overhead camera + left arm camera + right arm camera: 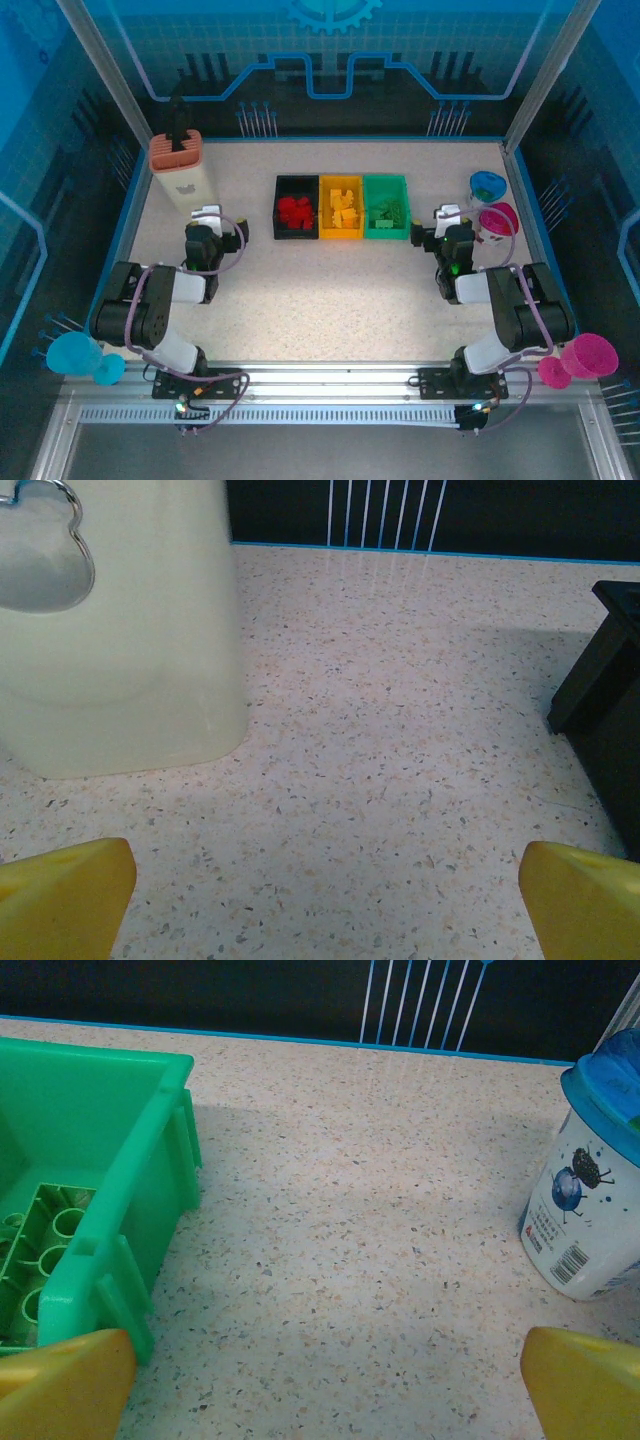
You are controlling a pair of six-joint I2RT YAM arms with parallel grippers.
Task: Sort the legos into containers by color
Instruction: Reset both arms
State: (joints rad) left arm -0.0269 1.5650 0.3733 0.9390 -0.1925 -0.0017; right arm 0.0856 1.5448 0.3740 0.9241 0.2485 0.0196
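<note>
With both pairs of jaws spread wide and holding nothing, my worry is a careless pull-back. The right gripper (447,213) sits low to the right of the yellow bin (340,179), just past the outer wall of the green bin (386,178), so an inward swing would shove that bin, while the left gripper (207,213), well left of the yellow bin, could clip the beige box (185,180). The black bin (297,179), touching the yellow bin's left side, holds the red legos (295,210); the yellow bin holds the yellow legos (345,212) and the green bin the green legos (385,213), so I judge the sort finished.
</note>
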